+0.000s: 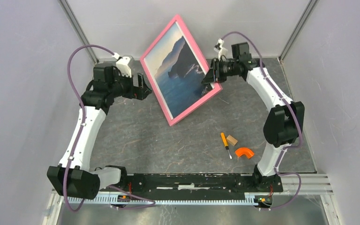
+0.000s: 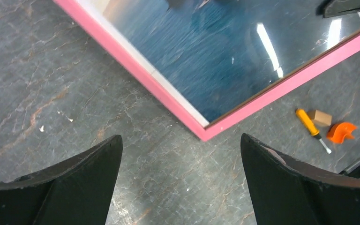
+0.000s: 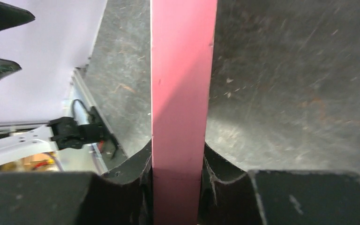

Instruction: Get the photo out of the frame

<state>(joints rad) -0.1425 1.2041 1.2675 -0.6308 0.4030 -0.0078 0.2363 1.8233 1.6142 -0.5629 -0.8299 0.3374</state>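
Note:
The frame (image 1: pixel 146 70) with a pink rim is held up tilted over the back middle of the table, its lower corner in the air. The photo (image 1: pixel 180 65) of blue sea and dark cliffs sits inside it behind glass, and shows in the left wrist view (image 2: pixel 225 51). My right gripper (image 1: pixel 212 75) is shut on the frame's right edge; the pink rim (image 3: pixel 180 93) runs straight between its jaws. My left gripper (image 1: pixel 146 87) is open and empty just left of the frame, with the frame's lower corner (image 2: pixel 205 133) ahead of its fingers (image 2: pixel 91 168).
A small orange-handled screwdriver (image 1: pixel 225 143), a wooden block (image 1: pixel 233 139) and an orange curved piece (image 1: pixel 244 152) lie on the table at the front right, also in the left wrist view (image 2: pixel 311 127). Grey walls close in at the back and sides.

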